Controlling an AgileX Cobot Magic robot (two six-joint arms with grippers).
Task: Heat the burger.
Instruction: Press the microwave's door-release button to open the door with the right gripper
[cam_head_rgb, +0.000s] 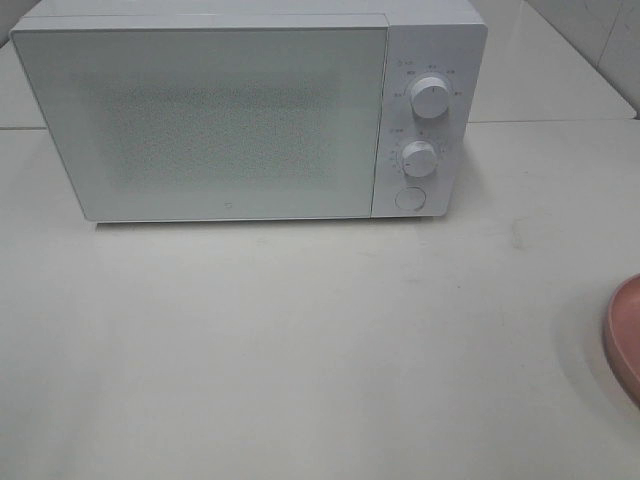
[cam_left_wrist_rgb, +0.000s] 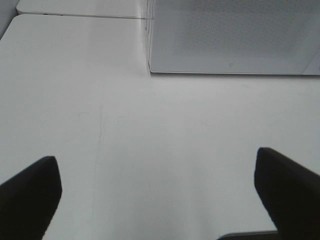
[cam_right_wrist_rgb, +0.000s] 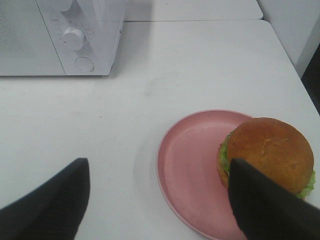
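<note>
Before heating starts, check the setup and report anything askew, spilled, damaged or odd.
Nothing is spilled or damaged. The burger sits off-centre on the pink plate, toward the side away from the microwave, whose door is shut. The table shows only faint scuffs.

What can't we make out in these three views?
Right wrist: part of the burger side, covered by a finger of the right tool.
Exterior high: burger outside the frame; the pink plate is cut by the right edge.
Exterior high: microwave interior, behind its closed speckled door.
Exterior high: markings around the knobs, too small to read.
</note>
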